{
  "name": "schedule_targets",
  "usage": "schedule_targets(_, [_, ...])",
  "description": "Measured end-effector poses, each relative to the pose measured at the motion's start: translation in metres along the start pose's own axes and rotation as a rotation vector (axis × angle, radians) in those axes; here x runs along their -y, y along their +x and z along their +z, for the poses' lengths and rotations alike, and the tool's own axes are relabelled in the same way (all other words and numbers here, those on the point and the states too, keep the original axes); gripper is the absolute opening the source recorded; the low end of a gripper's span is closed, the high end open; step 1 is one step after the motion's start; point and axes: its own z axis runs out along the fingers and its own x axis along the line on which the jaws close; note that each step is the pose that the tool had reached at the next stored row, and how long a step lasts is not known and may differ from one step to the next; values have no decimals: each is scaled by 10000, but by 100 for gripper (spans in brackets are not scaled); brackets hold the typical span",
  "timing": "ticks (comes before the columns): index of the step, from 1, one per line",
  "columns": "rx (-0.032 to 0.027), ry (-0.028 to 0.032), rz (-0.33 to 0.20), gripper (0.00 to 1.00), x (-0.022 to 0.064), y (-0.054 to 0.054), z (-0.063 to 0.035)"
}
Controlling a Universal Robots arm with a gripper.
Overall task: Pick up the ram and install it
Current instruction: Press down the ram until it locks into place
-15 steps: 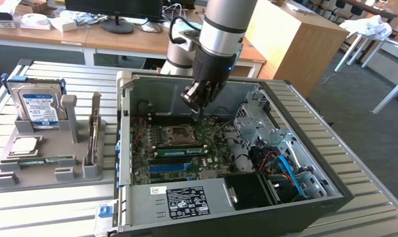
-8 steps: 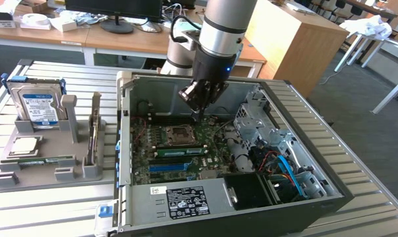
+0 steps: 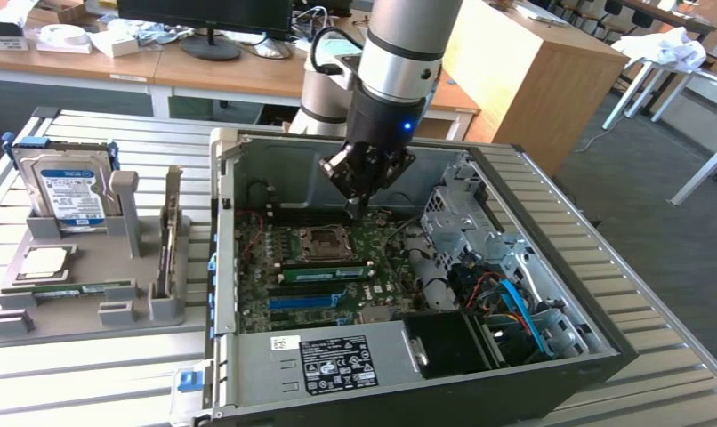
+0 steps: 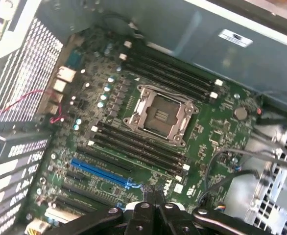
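Shut hand (image 3: 356, 203) — "DELL" motherboard (image 4: 182, 142)

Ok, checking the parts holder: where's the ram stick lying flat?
On the exterior view's left, the ram lies along the grey holder's near edge, just beside the silver CPU chip, left of the computer case.

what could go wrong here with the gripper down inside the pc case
1. The shut gripper hangs well above the motherboard. A long drop could strike the bare CPU socket or the memory slots beside it.
2. Loose cables lie at the board's edge and might snag the fingers on a sideways move.
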Motion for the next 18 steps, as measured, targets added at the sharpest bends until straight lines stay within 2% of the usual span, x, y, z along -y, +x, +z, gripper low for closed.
schedule_targets(13, [68,55,2313,10,0,0,6])
schedule_targets(18, [69,58,2395,10,0,0,6])
